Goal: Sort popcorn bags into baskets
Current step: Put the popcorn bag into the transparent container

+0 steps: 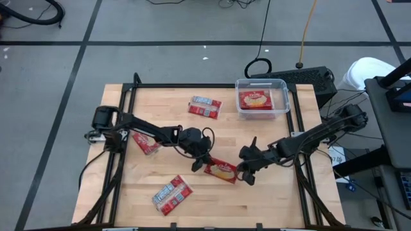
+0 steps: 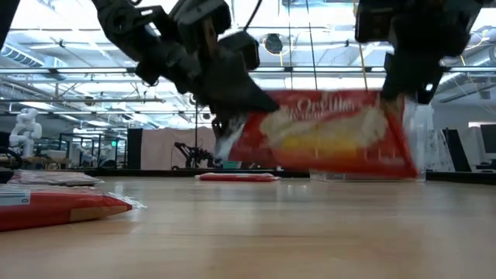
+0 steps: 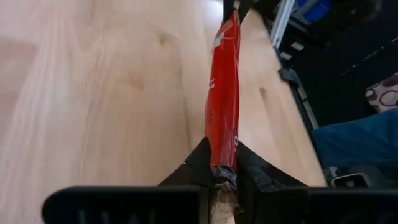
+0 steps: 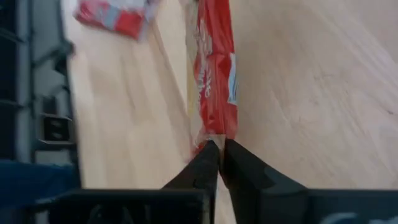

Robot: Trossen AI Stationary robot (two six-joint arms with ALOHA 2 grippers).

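A red popcorn bag (image 1: 221, 170) with a cream popcorn picture (image 2: 325, 132) hangs on edge between my two grippers, near the middle of the table. My left gripper (image 1: 200, 162) is shut on its left end and my right gripper (image 1: 244, 173) on its right end. The clear basket (image 1: 282, 106) stands at the far right with one bag (image 1: 254, 100) lying flat inside. Three more bags lie flat on the table: far middle (image 1: 205, 106), left (image 1: 146, 142) and near (image 1: 172, 194). My left gripper pinches the bag's left short end (image 3: 222, 163) between its two fingers, which slant down from the table's left. The bag runs straight away from the fingers, on edge and clear of the table. My right gripper pinches the crimped seal at the bag's right short end (image 4: 214, 134) between its two fingertips, slanting down from the table's right. The bag stands on edge, its picture face toward the near side, lifted off the wood.
A black frame (image 1: 192, 86) borders the table's far edge and sides. Bare wood lies near the front right (image 1: 270, 205) and between the held bag and the basket.
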